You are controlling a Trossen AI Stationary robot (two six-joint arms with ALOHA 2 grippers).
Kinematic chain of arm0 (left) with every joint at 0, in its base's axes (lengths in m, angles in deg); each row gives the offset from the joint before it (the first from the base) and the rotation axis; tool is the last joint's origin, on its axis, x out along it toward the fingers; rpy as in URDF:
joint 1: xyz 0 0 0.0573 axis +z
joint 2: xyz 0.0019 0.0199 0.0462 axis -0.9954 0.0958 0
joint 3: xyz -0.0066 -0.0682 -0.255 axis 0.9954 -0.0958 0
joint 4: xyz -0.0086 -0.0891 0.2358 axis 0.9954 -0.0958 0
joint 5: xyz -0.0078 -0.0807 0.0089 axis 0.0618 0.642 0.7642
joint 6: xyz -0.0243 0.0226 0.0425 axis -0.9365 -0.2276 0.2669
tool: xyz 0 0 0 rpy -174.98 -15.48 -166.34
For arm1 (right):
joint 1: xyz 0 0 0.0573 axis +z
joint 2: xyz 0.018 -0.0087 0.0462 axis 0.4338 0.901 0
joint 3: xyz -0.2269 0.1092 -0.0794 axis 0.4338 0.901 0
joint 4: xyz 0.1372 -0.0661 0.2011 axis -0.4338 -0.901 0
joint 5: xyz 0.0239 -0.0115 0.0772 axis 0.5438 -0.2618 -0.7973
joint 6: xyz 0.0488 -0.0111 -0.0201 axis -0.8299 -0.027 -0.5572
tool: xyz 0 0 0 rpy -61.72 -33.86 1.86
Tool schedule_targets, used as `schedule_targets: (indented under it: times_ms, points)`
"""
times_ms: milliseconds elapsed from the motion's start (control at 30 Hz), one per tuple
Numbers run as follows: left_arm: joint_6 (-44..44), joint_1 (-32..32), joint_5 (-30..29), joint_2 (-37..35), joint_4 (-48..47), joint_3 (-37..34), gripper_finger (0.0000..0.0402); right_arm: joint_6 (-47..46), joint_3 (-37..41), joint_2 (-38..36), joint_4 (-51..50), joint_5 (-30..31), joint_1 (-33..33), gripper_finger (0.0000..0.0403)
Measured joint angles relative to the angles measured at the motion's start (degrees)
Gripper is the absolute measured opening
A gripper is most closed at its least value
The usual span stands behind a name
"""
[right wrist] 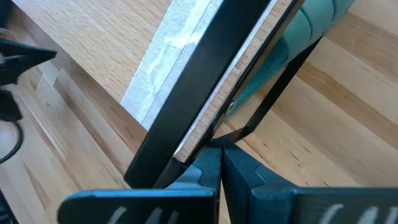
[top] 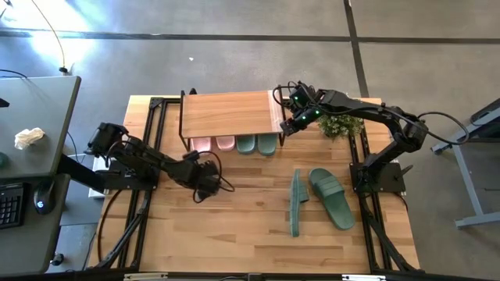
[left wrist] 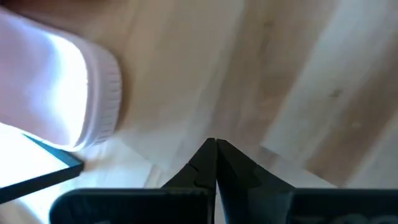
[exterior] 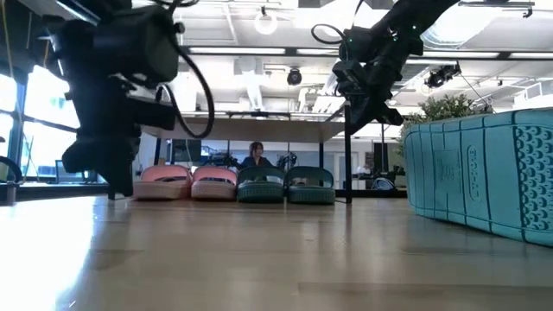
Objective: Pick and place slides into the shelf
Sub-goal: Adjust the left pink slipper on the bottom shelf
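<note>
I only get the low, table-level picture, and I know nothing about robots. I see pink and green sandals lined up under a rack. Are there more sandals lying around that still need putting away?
Observer: Yes, two dark green slides lie on the table right of the middle, one tipped on its edge.
Operator: Where is the arm on the right?
Observer: Its right hand is at the shelf's right end, shut, holding nothing.
Operator: And the other one?
Observer: The left hand is shut too, in front of the light pink slides.
</note>
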Motion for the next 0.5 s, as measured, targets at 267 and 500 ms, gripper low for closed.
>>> schedule_targets:
  times_ms: [267,500]
  points:
    - [-1.41,2.62,-2.69,0.0,2.49,-2.85,0.0,-0.12,0.0,0.0,0.32,-0.09,0.0,0.0]
    - [3.21,6.44,-3.17,0.0,6.21,-4.25,0.0,-0.14,0.0,0.0,0.37,-0.27,0.0,0.0]
